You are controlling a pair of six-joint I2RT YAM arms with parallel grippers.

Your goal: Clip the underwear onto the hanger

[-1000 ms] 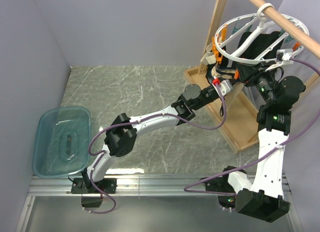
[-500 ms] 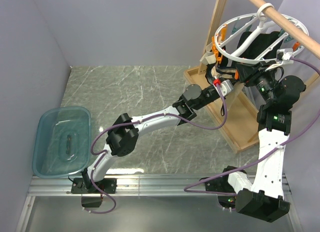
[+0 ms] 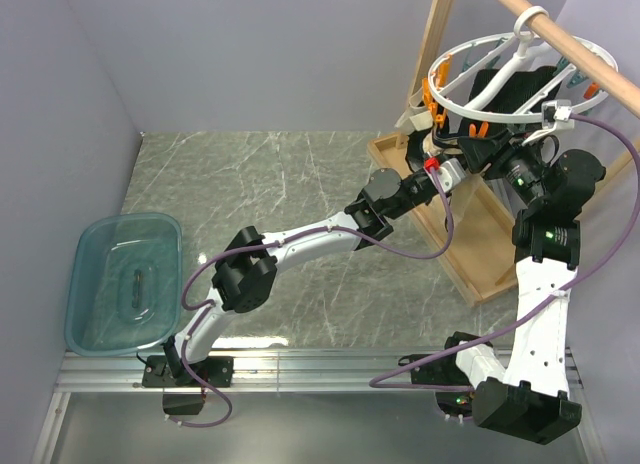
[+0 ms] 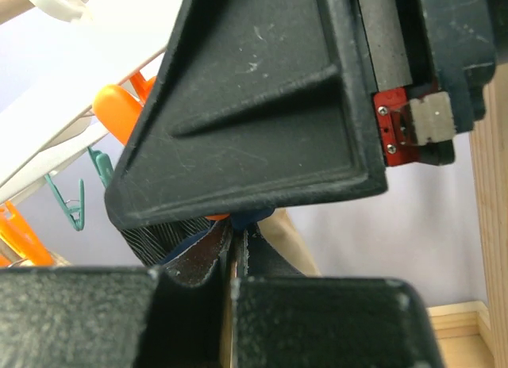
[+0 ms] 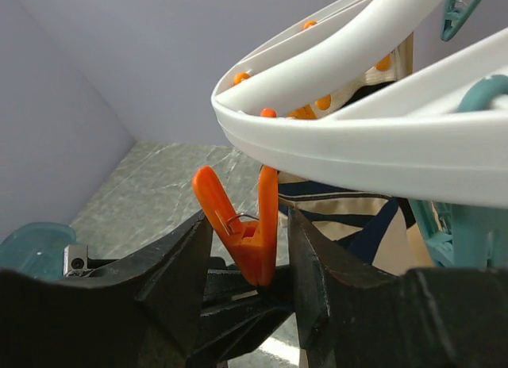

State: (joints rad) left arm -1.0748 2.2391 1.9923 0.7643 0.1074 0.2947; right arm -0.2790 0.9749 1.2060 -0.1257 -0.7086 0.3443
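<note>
**Clip release under way at the hanger rim**

The right gripper (image 5: pixel 250 221) has widened over the last second. Its jaws now stand half parted on either side of the orange plastic clothespin clip (image 5: pixel 250 241), whose handles splay between them. In the overhead view, the near rim of the white plastic double-ring drying hanger (image 5: pixel 341 138) sits higher than a second ago.

Judgement: the squeeze is coming off and the clip is shutting. Whether it has bitten the fabric is hidden.

The beige fabric underwear with navy trim (image 5: pixel 349 217) hangs just behind the clip, below the ring. The left gripper (image 4: pixel 230 261) is clamped tight on its edge.

Surroundings:
- grey-green marbled table top (image 3: pixel 280 184)
- translucent teal plastic bin (image 3: pixel 130 218), well apart at left
- pale lilac walls (image 3: pixel 250 54)
- wooden rod frame (image 3: pixel 580 50), carrying the hanger
</note>
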